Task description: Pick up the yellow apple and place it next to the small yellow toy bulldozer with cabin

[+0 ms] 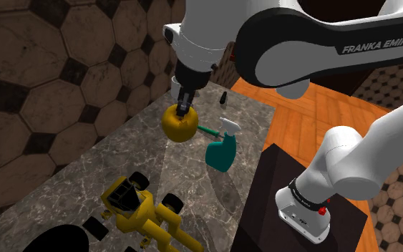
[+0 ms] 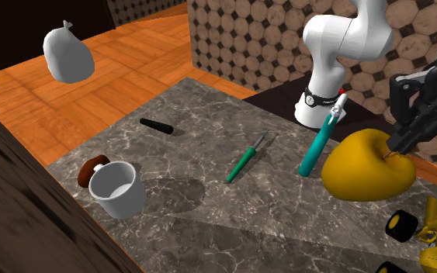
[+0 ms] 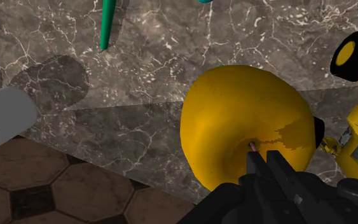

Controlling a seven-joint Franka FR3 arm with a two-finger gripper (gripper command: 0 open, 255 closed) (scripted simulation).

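Hand (image 1: 184, 109) clenched on stem of yellow apple (image 1: 179, 127) — aloft above marble table (image 1: 71, 187), toy bulldozer (image 1: 137, 207) nearby.

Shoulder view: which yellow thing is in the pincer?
The yellow apple: the pincer is shut on it at the stem. The yellow toy bulldozer stands on its wheels on the marble table, apart from the pincer.

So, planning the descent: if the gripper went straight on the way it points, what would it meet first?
The yellow apple that the gripper clasps. Past that, probably the marble tabletop, though depth is unclear.
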